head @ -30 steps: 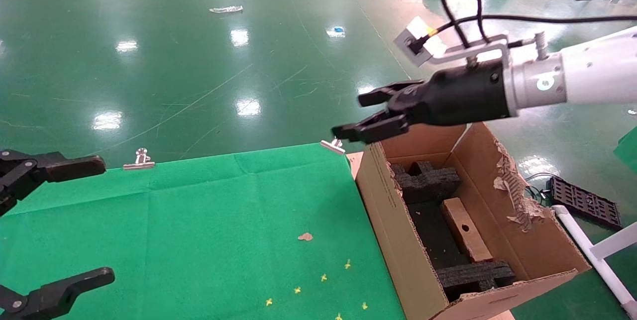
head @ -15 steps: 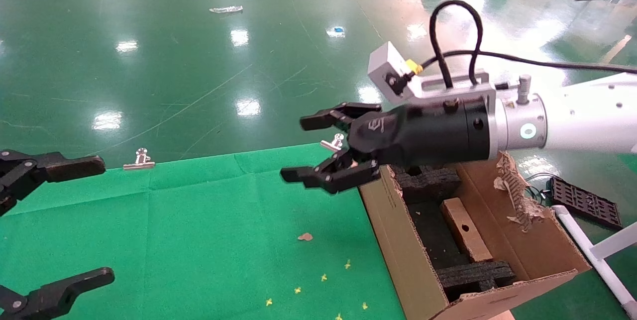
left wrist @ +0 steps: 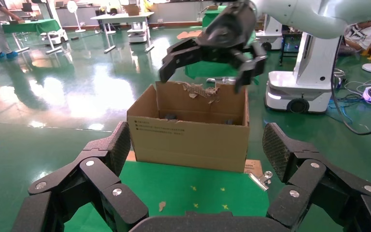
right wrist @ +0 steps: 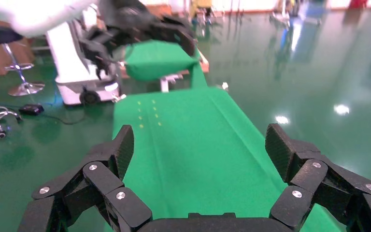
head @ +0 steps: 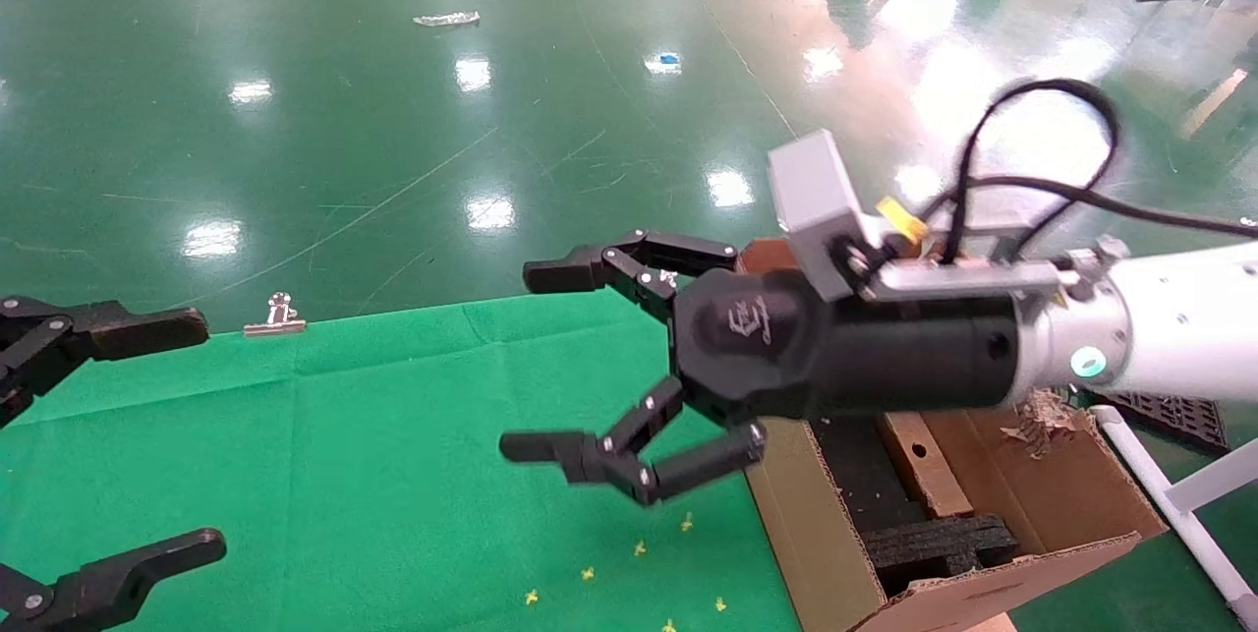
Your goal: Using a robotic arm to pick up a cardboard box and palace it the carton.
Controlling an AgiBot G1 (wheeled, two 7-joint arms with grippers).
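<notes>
The small cardboard box lies inside the carton between black foam inserts, its round hole facing up. My right gripper, on the white robotic arm, is open and empty. It hangs over the green cloth just left of the carton's near wall. In the left wrist view it hovers above the carton. My left gripper is open and empty at the cloth's left edge. Both wrist views show wide empty jaws, on the left gripper and on the right gripper.
The green cloth table carries a few yellow marks. A binder clip holds its far edge. A white tube frame and a black grid part lie right of the carton. Shiny green floor lies beyond.
My right gripper has swung from above the carton's far corner leftward and up over the cloth, and its fingers have stayed wide open. The box and my left arm have not moved.
</notes>
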